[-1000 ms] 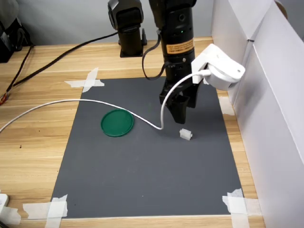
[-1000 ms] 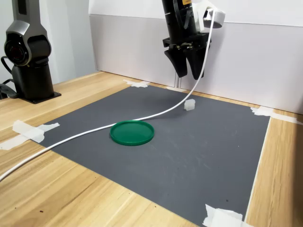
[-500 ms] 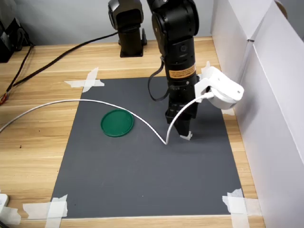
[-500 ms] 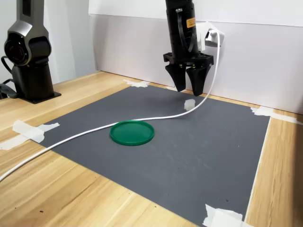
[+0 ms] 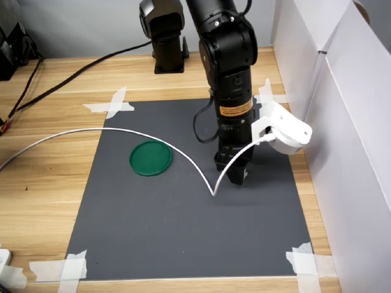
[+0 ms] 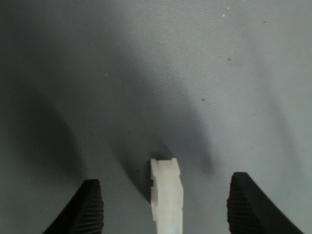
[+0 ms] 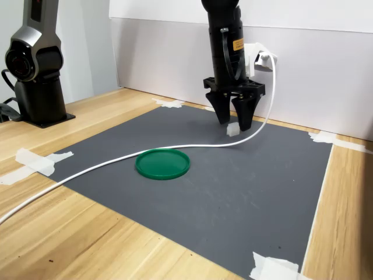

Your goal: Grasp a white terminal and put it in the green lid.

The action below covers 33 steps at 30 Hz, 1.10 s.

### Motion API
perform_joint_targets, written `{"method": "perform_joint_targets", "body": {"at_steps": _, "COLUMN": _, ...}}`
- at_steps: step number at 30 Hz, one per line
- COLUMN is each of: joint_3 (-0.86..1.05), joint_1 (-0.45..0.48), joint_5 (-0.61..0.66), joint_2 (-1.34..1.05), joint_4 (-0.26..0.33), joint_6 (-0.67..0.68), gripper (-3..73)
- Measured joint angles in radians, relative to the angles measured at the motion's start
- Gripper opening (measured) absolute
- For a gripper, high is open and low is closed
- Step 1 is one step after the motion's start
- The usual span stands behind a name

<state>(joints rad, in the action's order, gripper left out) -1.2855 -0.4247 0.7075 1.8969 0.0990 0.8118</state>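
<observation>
In the first exterior view my arm (image 5: 229, 91) hides the terminal; the lid (image 5: 150, 158) lies on the mat (image 5: 183, 220), well apart. In the wrist view my fingertips (image 6: 90, 207) stand spread, the terminal (image 6: 166, 195) between them, untouched. In the second exterior view the terminal (image 7: 233, 129) sits beneath my open jaws.

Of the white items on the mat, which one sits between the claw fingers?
The white terminal, a small stepped block centred between the open claw; the white cable merely trails past it.
</observation>
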Motion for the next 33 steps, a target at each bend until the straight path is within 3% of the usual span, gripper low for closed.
{"method": "perform_joint_targets", "body": {"at_steps": 7, "joint_3": 0.0, "joint_1": 0.0, "joint_5": -0.004, "joint_2": 0.018, "joint_4": 0.0, "joint_6": 0.0, "gripper": 62.3}}
{"method": "perform_joint_targets", "body": {"at_steps": 11, "joint_3": 0.0, "joint_1": 0.0, "joint_5": -0.004, "joint_2": 0.019, "joint_4": 0.0, "joint_6": 0.0, "gripper": 56.2}}
{"method": "perform_joint_targets", "body": {"at_steps": 15, "joint_3": 0.0, "joint_1": 0.0, "joint_5": -0.005, "joint_2": 0.019, "joint_4": 0.0, "joint_6": -0.001, "gripper": 41.9}}
{"method": "perform_joint_targets", "body": {"at_steps": 22, "joint_3": 0.0, "joint_1": 0.0, "joint_5": -0.005, "joint_2": 0.019, "joint_4": -0.001, "joint_6": -0.017, "gripper": 8.8}}
{"method": "perform_joint_targets", "body": {"at_steps": 33, "joint_3": 0.0, "joint_1": 0.036, "joint_5": 0.041, "joint_2": -0.09, "joint_4": 0.0, "joint_6": -0.061, "gripper": 8.4}}
